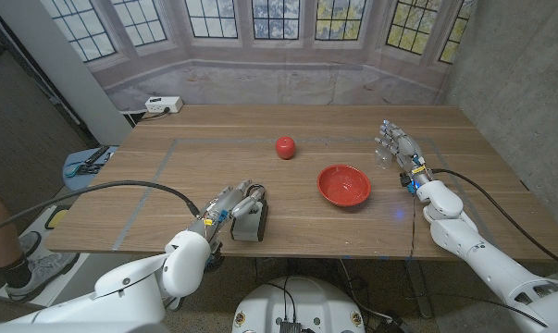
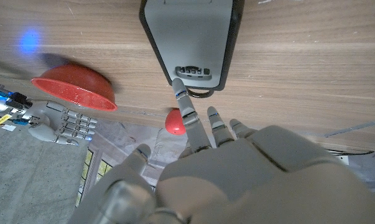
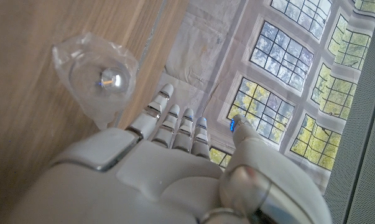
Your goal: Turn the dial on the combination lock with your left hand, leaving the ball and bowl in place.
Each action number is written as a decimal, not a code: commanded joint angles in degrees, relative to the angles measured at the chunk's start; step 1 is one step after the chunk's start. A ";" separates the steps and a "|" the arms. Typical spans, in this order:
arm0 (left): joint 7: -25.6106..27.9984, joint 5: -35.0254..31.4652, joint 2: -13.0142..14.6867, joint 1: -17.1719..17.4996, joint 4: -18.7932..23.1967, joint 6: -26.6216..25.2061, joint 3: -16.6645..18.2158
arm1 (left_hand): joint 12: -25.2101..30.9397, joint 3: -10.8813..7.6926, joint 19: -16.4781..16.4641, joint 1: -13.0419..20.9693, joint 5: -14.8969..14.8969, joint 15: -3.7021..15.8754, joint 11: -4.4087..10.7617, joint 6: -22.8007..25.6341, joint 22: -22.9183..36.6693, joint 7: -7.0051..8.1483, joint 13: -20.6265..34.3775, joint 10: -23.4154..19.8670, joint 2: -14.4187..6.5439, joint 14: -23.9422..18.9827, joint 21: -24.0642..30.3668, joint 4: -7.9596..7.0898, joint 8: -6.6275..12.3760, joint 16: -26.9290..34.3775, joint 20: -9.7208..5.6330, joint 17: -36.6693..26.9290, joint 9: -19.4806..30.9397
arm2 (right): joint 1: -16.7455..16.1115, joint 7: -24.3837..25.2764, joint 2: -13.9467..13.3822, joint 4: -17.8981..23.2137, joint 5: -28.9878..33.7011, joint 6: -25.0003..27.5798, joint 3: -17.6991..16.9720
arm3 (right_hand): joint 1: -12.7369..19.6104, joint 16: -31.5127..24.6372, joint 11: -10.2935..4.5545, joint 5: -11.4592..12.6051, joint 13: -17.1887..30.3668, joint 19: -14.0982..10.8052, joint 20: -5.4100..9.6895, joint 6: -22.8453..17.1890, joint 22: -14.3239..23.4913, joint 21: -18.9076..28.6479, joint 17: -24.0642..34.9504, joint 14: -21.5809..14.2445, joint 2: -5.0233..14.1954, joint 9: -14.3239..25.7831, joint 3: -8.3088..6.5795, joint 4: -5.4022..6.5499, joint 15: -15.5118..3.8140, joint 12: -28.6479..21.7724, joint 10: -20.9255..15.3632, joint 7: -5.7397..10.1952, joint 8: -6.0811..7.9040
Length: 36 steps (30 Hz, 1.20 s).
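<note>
Lower centre-left of head frame: combination lock (image 1: pixel 250 219) lies just beyond left hand (image 1: pixel 225 209). One fingertip (image 2: pixel 177 85) near dial row (image 2: pixel 194 71), other fingers loose, gripping nothing. Right hand (image 1: pixel 396 145) open, well apart.

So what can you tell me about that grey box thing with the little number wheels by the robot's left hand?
The combination lock is a grey, rounded box with a darker rim, metal or hard plastic by its look. It lies on the wooden table near the front edge, to the left of the red bowl. A row of small dark dials sits at one end, above a dark loop. The left hand reaches over it, one fingertip near the dials.
</note>
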<state>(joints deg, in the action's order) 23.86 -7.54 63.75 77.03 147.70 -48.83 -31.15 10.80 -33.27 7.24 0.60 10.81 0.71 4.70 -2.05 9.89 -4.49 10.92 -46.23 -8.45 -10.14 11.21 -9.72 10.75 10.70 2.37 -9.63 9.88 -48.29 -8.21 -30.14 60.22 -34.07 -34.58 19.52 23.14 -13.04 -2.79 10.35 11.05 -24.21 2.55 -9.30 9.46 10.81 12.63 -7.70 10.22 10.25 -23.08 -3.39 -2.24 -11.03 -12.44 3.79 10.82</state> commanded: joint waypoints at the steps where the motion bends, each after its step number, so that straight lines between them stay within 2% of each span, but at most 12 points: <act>1: -0.13 -0.96 0.58 0.08 -0.30 1.51 1.28 | -0.13 0.09 -0.12 0.44 0.41 -0.08 0.13 0.61 0.11 -0.10 0.00 0.23 0.28 -0.52 0.17 0.10 -0.11 -0.11 -0.19 -0.03 0.11 | -0.10 0.67 -0.15 0.63 0.47 0.36 0.09 | -0.30 -0.48 0.03 -0.32 0.10 -0.39 1.97 -0.04 0.29 0.25 0.23 0.23 0.03 0.22 -0.19 0.00 -2.74 -0.24 0.17 -0.22 0.06; 21: -0.70 -0.93 0.36 1.14 -1.46 4.84 4.00 | -0.01 -0.02 -0.18 0.67 0.39 -0.22 0.20 1.05 0.09 -0.14 0.00 0.25 0.32 -0.56 0.09 0.32 -0.05 -0.12 -0.14 0.00 0.11 | -1.15 1.82 -0.76 2.72 0.98 1.17 0.12 | -0.32 -0.43 -0.02 -0.33 0.11 -0.30 2.06 -0.50 0.30 0.22 0.22 0.35 0.02 0.23 -0.21 0.01 -2.88 -0.24 0.21 -0.28 0.21; 34: -1.15 1.08 1.06 2.86 -2.81 8.40 7.85 | -0.21 -0.12 -0.22 0.79 0.37 -0.52 0.10 1.09 0.09 -0.16 0.00 1.06 0.30 -0.48 0.06 0.41 -0.10 -0.15 -0.16 0.00 0.11 | -1.66 3.40 -1.15 5.68 1.91 3.42 0.72 | -0.24 -0.43 0.10 -0.32 0.11 -0.40 1.91 -1.22 0.30 0.26 0.18 0.32 0.02 0.24 -0.27 -0.06 -2.74 -0.26 0.16 -0.61 0.43; 36: -1.10 1.43 0.90 3.10 -3.16 9.10 8.38 | -0.23 -0.13 -0.22 0.81 0.36 -0.57 -0.27 1.14 0.09 -0.12 0.01 1.20 0.31 -0.48 0.05 0.43 -0.09 -0.14 -0.13 -0.01 0.11 | -1.60 3.54 -1.23 5.96 2.18 3.66 0.86 | -0.24 -0.42 0.04 -0.32 0.11 -0.36 1.97 -1.26 0.30 0.24 0.18 0.35 0.03 0.25 -0.27 -0.07 -2.81 -0.24 0.22 -0.59 0.43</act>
<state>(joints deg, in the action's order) 22.96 -7.57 64.34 78.76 145.88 -42.65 -25.86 10.70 -33.27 7.26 0.85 10.81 0.40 4.59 -1.53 9.89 -4.60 10.92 -45.31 -8.20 -10.45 11.21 -9.72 10.75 10.70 2.35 -9.63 9.88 -49.63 -5.93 -31.03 64.15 -32.86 -32.59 19.84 23.14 -13.04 -2.79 10.35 11.05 -24.21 2.55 -9.83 9.46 10.81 12.63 -7.70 10.22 10.25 -23.08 -3.39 -2.24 -11.03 -12.44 3.26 11.04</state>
